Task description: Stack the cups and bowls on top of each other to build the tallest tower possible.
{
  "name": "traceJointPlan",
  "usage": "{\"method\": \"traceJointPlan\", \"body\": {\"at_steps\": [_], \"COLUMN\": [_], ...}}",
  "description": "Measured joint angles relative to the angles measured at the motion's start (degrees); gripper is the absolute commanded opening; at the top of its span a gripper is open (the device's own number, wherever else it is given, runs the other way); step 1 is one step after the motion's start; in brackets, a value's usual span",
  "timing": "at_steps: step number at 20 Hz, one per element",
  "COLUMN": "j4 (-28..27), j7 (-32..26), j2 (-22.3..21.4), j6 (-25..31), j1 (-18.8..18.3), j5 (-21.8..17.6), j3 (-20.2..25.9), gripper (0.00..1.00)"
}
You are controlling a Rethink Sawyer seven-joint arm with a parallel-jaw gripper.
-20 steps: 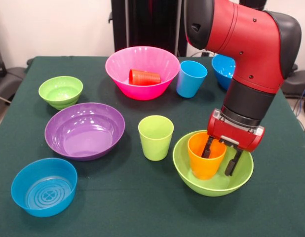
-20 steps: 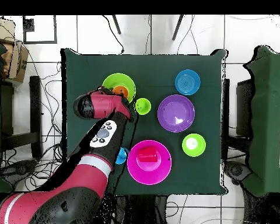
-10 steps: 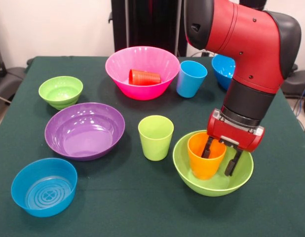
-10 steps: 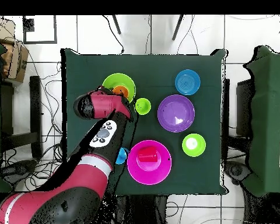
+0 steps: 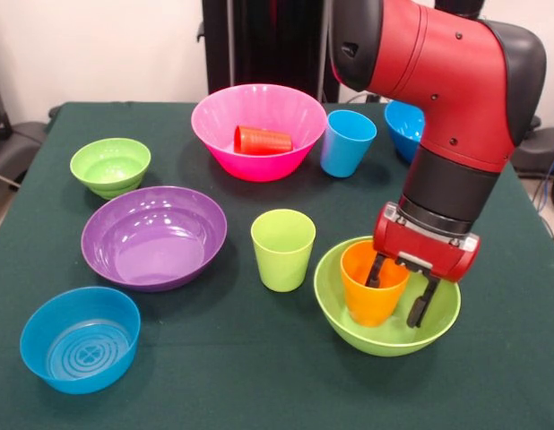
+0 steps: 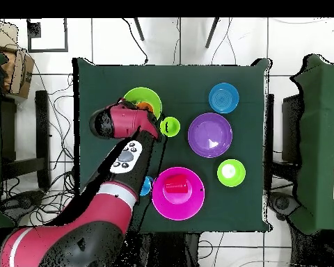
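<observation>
An orange cup (image 5: 364, 294) stands upright inside the large lime green bowl (image 5: 335, 309) at the front right. My gripper (image 5: 396, 291) hangs over that bowl, open. Its left finger reaches down inside the cup and the right finger (image 5: 419, 309) sits outside the cup's wall, over the bowl. In the overhead view the arm covers the gripper, and only part of the lime bowl (image 6: 137, 96) and a sliver of the orange cup (image 6: 147, 106) show. A lime green cup (image 5: 282, 251) stands just left of the bowl.
A red cup (image 5: 264, 140) lies on its side in the pink bowl (image 5: 214, 134). Beside it stands a light blue cup (image 5: 347, 143). A large blue bowl (image 5: 402, 125) is half hidden behind the arm. The purple bowl (image 5: 151, 237), small lime bowl (image 5: 109, 167) and small blue bowl (image 5: 80, 339) sit to the left.
The arm and gripper have shifted very slightly left over the lime bowl. The orange cup and everything else stay where they were.
</observation>
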Motion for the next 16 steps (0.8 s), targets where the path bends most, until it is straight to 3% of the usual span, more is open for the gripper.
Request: {"method": "traceJointPlan", "body": {"at_steps": [16], "j4": [-2.18], "j7": [0.0], "j2": [0.03], "j6": [7.12], "j1": [-1.2], "j5": [-0.02], "j3": [0.39], "gripper": [1.0]}}
